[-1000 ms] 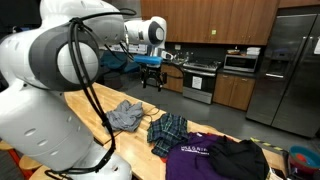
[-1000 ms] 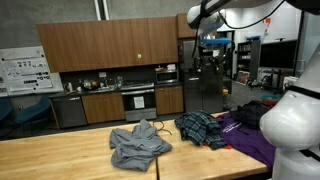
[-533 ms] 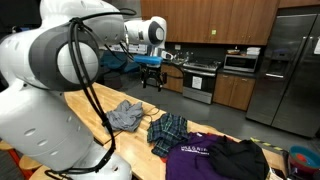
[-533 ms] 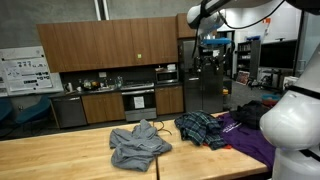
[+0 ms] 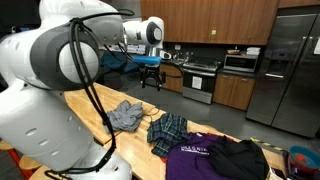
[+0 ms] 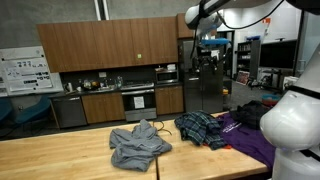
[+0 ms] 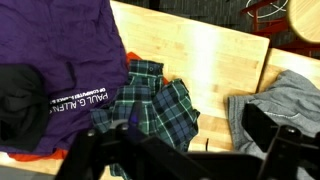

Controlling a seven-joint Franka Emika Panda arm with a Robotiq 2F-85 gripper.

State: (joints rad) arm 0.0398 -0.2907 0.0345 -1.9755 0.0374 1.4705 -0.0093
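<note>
My gripper (image 5: 152, 78) hangs high above a long wooden table (image 5: 100, 110), open and empty; it also shows in an exterior view as the gripper (image 6: 210, 52) above the table. Below it lie a crumpled grey garment (image 5: 124, 114), a green-and-blue plaid garment (image 5: 168, 131), a purple printed shirt (image 5: 195, 155) and a black garment (image 5: 240, 160). In the wrist view my gripper (image 7: 170, 130) looks straight down. Its dark fingers (image 7: 275, 135) frame the plaid garment (image 7: 150, 105) and bare wood (image 7: 215, 60). The grey garment (image 7: 290, 100) is to the right and the purple shirt (image 7: 60, 50) to the left.
My own white arm (image 5: 45, 80) fills the near side of an exterior view. Behind the table stand wooden kitchen cabinets (image 6: 95, 50), a stove (image 6: 138, 100) and a steel fridge (image 5: 298, 70). A round stool (image 7: 305, 20) stands beyond the table edge.
</note>
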